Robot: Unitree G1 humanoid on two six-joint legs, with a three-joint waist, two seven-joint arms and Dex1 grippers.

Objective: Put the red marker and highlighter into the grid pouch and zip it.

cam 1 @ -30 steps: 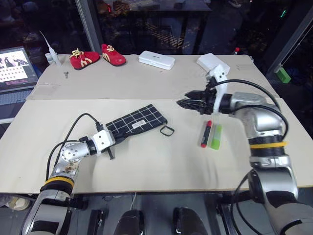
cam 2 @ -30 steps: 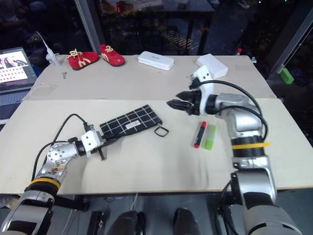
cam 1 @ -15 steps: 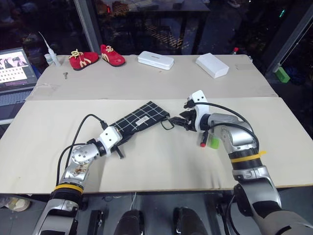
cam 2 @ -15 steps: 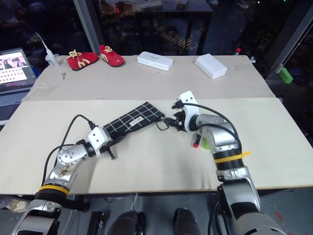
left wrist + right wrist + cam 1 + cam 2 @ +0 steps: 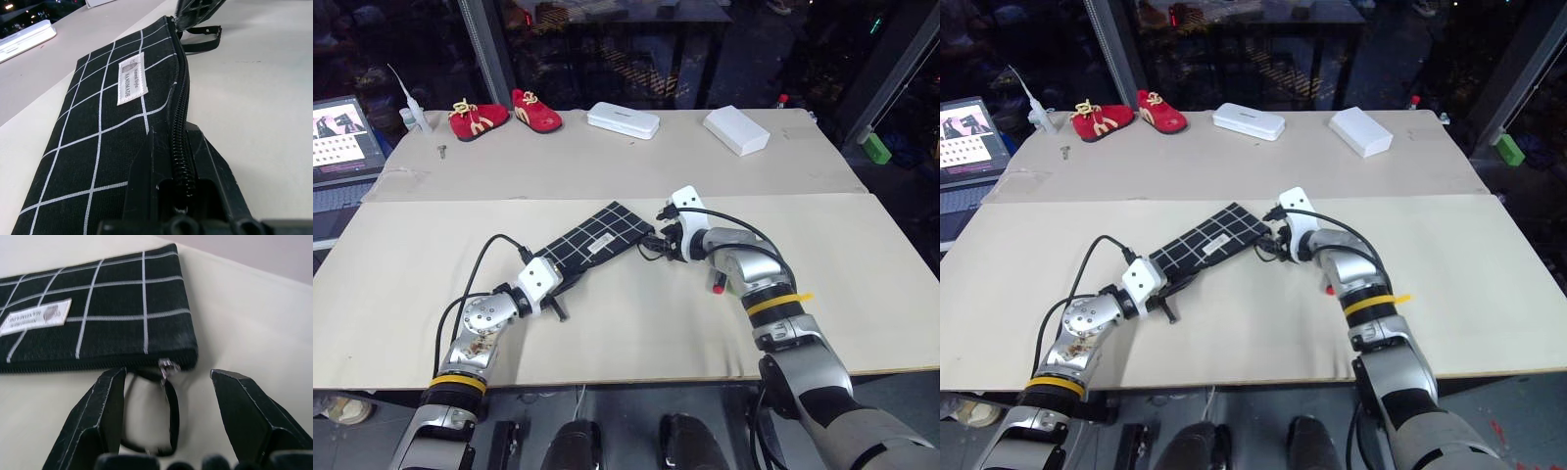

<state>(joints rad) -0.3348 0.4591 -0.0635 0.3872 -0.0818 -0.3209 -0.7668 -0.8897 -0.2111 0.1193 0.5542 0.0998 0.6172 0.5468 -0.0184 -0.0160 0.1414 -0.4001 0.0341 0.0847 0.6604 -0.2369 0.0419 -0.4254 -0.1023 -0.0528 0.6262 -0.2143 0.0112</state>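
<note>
The grid pouch (image 5: pixel 597 240) lies flat near the middle of the table (image 5: pixel 626 323), with its white label up and its zipper closed all the way. It slants across the table, one end toward 7 o'clock and the other toward 1 o'clock. The left gripper (image 5: pixel 556 284) is clenched on the pouch's 7 o'clock end, right on the zipper edge. At the other end, the pull loop (image 5: pixel 149 416) hangs off the zipper and lies on the table. The right gripper (image 5: pixel 166 426) has its fingers spread apart, one on each side of the loop, and is not squeezing it. Behind the right arm, toward 4 o'clock from the pouch, the red marker (image 5: pixel 717 287) peeks out, with a bit of the green highlighter (image 5: pixel 731 287) just beside it. Far off at 11 o'clock sit two red shoes (image 5: pixel 507 110), and at 12 to 1 o'clock two white cases (image 5: pixel 623 119).
</note>
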